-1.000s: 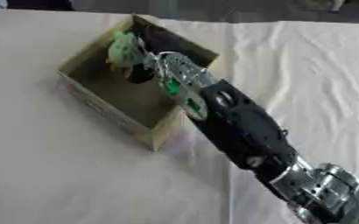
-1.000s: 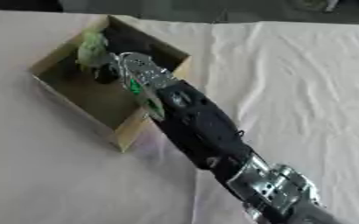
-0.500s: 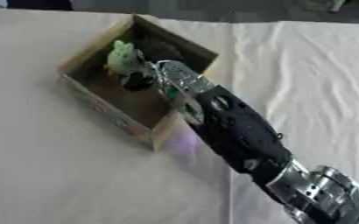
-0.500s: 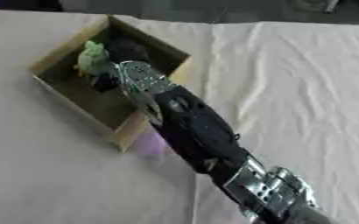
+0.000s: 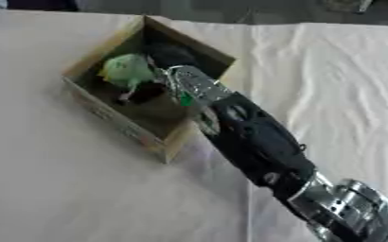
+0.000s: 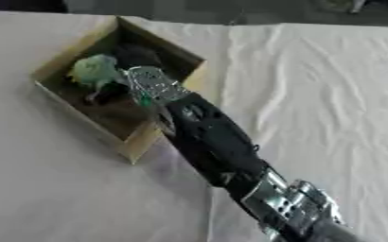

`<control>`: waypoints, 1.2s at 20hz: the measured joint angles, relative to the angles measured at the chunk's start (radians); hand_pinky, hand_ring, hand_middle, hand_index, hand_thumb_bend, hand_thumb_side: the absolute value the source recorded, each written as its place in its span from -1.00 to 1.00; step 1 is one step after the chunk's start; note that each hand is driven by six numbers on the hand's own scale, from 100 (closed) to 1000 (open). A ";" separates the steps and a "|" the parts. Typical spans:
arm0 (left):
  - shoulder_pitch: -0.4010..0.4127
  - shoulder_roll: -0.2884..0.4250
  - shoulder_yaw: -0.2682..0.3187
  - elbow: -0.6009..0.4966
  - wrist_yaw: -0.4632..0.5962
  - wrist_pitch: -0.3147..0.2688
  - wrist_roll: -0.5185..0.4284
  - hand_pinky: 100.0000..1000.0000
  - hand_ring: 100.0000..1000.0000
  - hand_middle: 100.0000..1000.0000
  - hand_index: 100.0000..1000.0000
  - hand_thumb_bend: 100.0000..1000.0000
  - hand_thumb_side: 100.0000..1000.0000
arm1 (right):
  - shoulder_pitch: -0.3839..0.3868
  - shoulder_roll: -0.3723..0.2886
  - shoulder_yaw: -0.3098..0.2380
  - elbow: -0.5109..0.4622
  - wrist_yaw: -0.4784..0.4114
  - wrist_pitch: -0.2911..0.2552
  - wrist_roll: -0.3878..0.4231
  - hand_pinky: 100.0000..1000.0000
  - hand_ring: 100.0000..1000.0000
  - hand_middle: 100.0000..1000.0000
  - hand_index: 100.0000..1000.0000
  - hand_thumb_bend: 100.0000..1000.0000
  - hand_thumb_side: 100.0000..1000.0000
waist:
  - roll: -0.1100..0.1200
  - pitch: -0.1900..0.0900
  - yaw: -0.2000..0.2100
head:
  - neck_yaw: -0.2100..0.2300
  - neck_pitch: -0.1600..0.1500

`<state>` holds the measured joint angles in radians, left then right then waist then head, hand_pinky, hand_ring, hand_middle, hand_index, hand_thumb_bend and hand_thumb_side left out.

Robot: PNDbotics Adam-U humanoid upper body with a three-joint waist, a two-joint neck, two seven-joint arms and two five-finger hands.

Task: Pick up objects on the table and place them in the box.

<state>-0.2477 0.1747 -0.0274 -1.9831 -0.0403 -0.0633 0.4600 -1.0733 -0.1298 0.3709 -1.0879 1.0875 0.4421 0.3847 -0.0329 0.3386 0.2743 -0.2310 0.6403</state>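
Observation:
An open cardboard box stands on the white tablecloth at the upper left. My right arm comes in from the lower right and reaches over the box's near right rim. My right hand is down inside the box, its silver fingers open beside a pale green object. That object sits low in the box's left half. A dark rounded shape lies at the back of the box; I cannot make out what it is. My left hand shows in no view.
The white cloth covers the table around the box, creased to the right. The table's far edge runs along the top of the view, with dark shapes beyond it.
My right hand has moved only a little inside the box, and the green object has shifted slightly. The box has not moved.

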 measured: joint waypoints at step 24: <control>0.009 0.000 0.001 0.000 -0.006 -0.001 0.009 -0.55 0.12 0.33 0.48 -1.00 0.38 | 0.172 -0.311 -0.142 -0.792 -0.349 0.129 -0.090 0.86 0.89 0.54 0.95 -0.68 0.90 | 0.019 0.000 -0.046 | 0.047 0.000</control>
<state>-0.2391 0.1747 -0.0260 -1.9831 -0.0465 -0.0640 0.4690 -0.9013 -0.4412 0.2289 -1.8799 0.7387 0.5711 0.2949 -0.0138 0.3386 0.2287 -0.1837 0.6408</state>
